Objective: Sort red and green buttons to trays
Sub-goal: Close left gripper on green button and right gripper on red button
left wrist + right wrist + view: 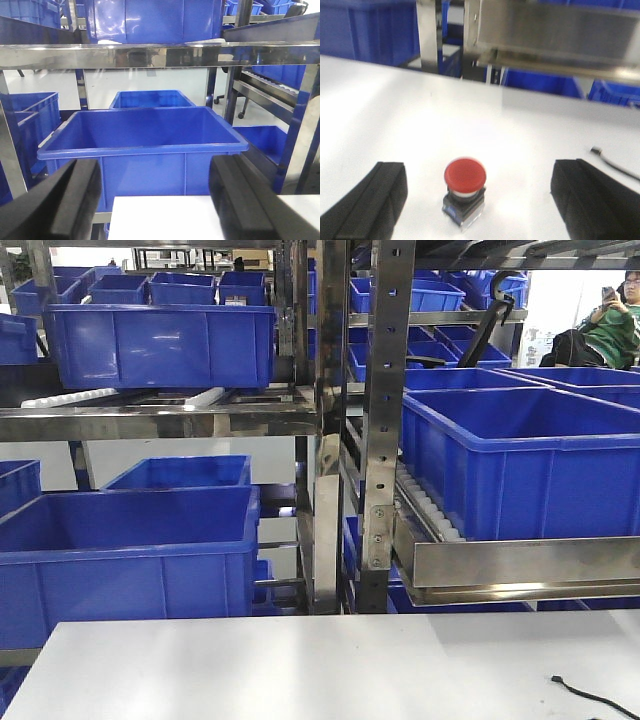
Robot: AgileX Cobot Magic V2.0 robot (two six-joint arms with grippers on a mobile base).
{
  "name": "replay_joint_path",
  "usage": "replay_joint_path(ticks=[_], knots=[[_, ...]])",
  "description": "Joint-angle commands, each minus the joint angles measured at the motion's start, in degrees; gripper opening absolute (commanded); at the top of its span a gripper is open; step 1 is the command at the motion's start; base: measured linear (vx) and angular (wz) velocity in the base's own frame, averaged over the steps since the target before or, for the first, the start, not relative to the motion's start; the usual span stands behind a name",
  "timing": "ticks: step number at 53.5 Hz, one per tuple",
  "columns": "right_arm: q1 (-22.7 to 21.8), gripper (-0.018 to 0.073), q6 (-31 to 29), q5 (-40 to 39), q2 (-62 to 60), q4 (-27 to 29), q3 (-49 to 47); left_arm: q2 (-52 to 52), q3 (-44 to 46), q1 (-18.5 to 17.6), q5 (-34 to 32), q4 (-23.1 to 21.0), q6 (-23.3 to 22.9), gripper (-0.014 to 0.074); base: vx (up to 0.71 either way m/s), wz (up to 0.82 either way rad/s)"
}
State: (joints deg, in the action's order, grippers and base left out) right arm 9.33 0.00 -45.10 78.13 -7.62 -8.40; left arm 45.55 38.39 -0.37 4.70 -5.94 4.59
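In the right wrist view a red-capped button (464,176) on a black and silvery switch body stands upright on the white table (395,110). My right gripper (477,200) is open, its black fingers (370,200) wide apart on either side of the red button, not touching it. In the left wrist view my left gripper (157,200) is open with nothing between its fingers (70,200), held over the white table's far edge (165,215). No green button and no trays show in any view. Neither gripper shows in the front view.
Deep blue crates (125,550) stand on steel racks (380,440) just behind the table (300,670); one crate (142,140) faces my left gripper. A steel shelf rail (555,35) overhangs the table's back. A thin black cable (595,695) lies at the right. A seated person (610,330) is far back.
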Motion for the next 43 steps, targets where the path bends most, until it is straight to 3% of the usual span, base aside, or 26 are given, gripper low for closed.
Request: replay_joint_path(ticks=[1, 11, 18, 43], knots=[[0.1, 0.0623, 0.5, -11.9, 5.6, -0.4, -1.1, -0.3, 2.1, -0.1, -5.1, -0.2, -0.1, 0.0561, 0.00, 0.00], [0.1, 0.0613, 0.5, -26.7, 18.4, -4.2, -2.3, -0.3, 2.1, -0.1, -5.1, -0.2, -0.1, 0.0561, 0.00, 0.00], [0.1, 0.0604, 0.9, -32.0, 26.2, -5.9, -5.6, -0.3, 2.1, -0.1, -5.1, -0.2, -0.1, 0.0561, 0.00, 0.00], [0.1, 0.0575, 2.4, -30.7, 39.4, -5.8, -18.2, -0.3, 2.1, -0.1, -5.0, -0.2, -0.1, 0.0561, 0.00, 0.00]])
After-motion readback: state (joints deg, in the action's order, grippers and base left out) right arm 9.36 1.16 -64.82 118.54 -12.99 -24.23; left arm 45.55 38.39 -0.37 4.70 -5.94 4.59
